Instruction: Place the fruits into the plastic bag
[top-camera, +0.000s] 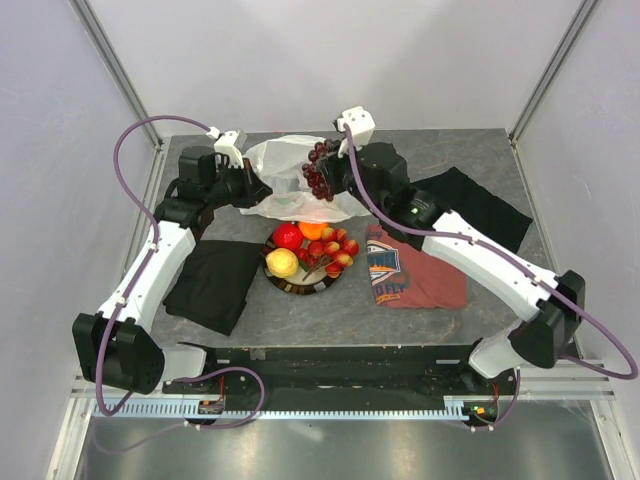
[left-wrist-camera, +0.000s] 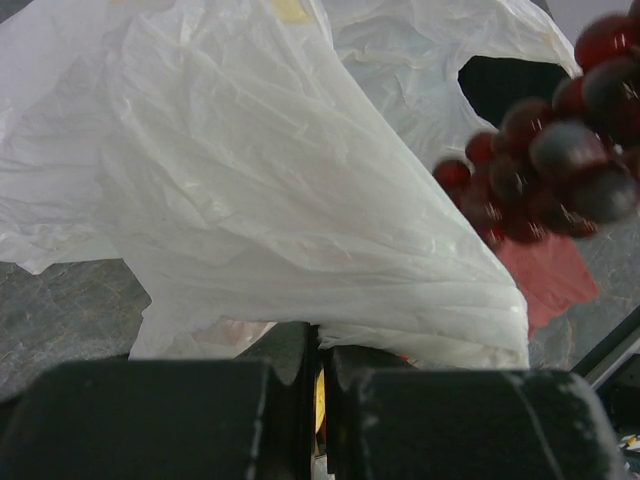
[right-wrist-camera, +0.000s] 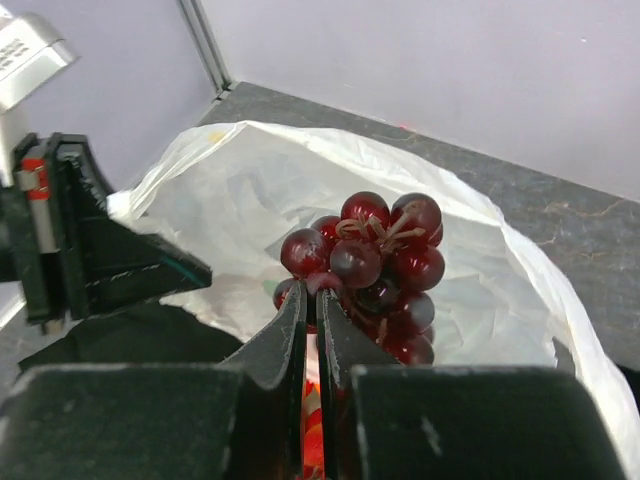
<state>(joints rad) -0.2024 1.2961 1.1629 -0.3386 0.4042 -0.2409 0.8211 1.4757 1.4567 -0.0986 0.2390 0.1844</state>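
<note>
The left gripper (left-wrist-camera: 320, 352) is closed tight on the edge of the plastic bag (top-camera: 283, 160) and holds it up. The right gripper (right-wrist-camera: 310, 312) pinches the grape bunch (right-wrist-camera: 375, 270), which hangs over the bag's mouth. The other fruits (top-camera: 312, 246) lie on the plate (top-camera: 298, 286).

Colours: grape bunch (right-wrist-camera: 375, 265) dark red-purple; plastic bag (right-wrist-camera: 250, 190) translucent white; desk (top-camera: 460, 150) mottled grey; T-shirt (top-camera: 430, 280) red, blue print.

Left wrist: grape bunch (left-wrist-camera: 560, 165) blurred, cut off by right edge; plastic bag (left-wrist-camera: 250, 200) runs off top and left. Right wrist: fingers (right-wrist-camera: 287, 345) hide bunch's lower grapes. T-shirt (top-camera: 412, 278) print only partly readable.
</note>
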